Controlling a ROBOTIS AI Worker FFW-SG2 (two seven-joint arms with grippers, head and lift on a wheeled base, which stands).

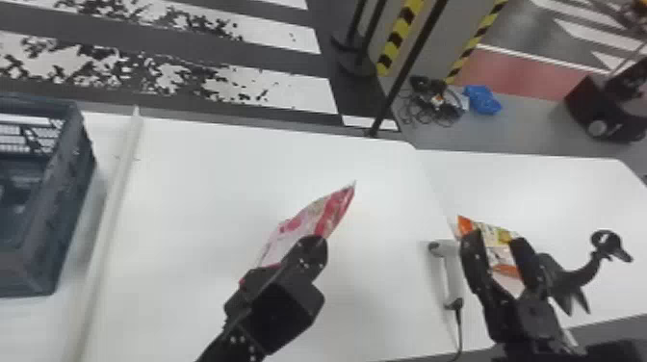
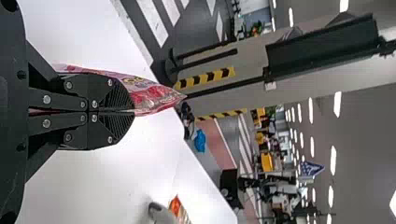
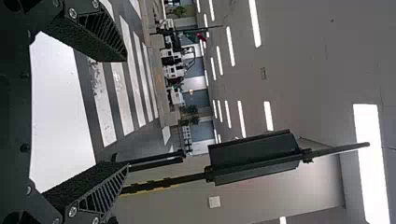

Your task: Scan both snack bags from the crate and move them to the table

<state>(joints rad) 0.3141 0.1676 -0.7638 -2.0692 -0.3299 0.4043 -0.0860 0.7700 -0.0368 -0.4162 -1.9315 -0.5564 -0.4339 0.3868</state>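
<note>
In the head view my left gripper [image 1: 313, 250] holds a pink and red snack bag [image 1: 308, 219] over the middle of the white table. The left wrist view has the left gripper [image 2: 112, 112] shut on that bag [image 2: 154, 98]. At the right, my right gripper [image 1: 498, 243] stands open in the head view, and an orange snack bag [image 1: 503, 236] shows between and beyond its fingers. A white handheld scanner [image 1: 451, 277] lies just left of it. In the right wrist view the right gripper [image 3: 123, 112] has its fingers wide apart with nothing between them.
A dark blue crate [image 1: 53, 231] stands at the far left, beside a pale raised strip [image 1: 113, 207] across the white table [image 1: 192, 192]. A dark dinosaur-shaped object [image 1: 573, 277] is at the right. The scanner's cable [image 1: 458, 332] runs to the near edge.
</note>
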